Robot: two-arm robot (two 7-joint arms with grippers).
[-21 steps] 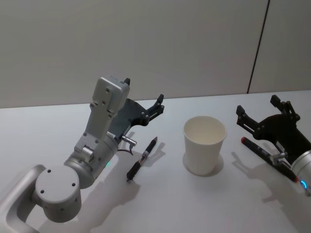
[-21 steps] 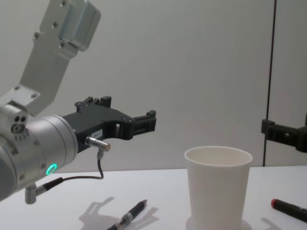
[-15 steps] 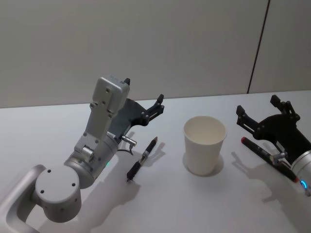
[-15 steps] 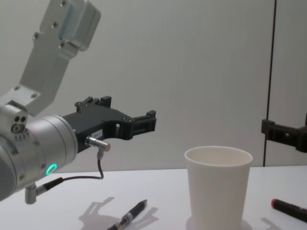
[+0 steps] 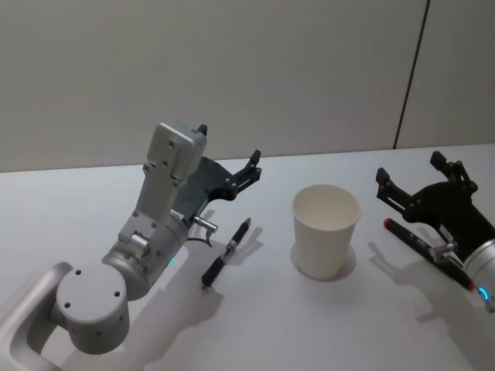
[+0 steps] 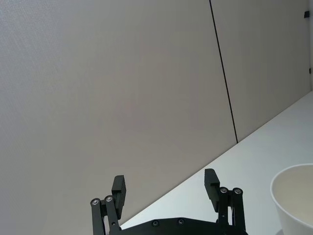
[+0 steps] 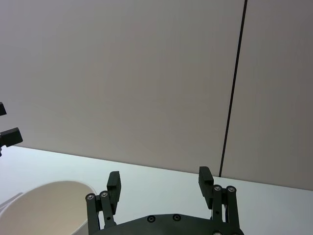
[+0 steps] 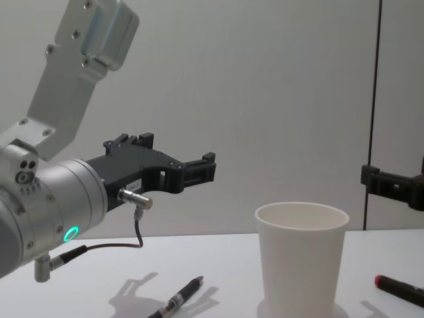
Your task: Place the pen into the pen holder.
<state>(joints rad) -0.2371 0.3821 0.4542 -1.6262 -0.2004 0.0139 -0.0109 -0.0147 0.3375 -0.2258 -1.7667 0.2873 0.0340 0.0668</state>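
Observation:
The pen holder (image 5: 326, 230), a plain white paper cup, stands upright and empty in the middle of the white table (image 5: 77, 201). A black pen (image 5: 227, 253) lies on the table to its left. My left gripper (image 5: 229, 144) hovers open above and just behind that pen, holding nothing. From the chest, the pen (image 8: 177, 301) lies below the left gripper (image 8: 199, 171), left of the cup (image 8: 301, 258). A second dark pen with a red end (image 5: 425, 251) lies right of the cup, under my open right gripper (image 5: 408, 168). The wrist views show each gripper's fingers spread (image 6: 165, 185) (image 7: 159, 180).
A plain grey wall (image 5: 232, 69) with a dark vertical seam (image 5: 410, 73) runs behind the table. Bare tabletop lies in front of the cup and between the cup and each pen.

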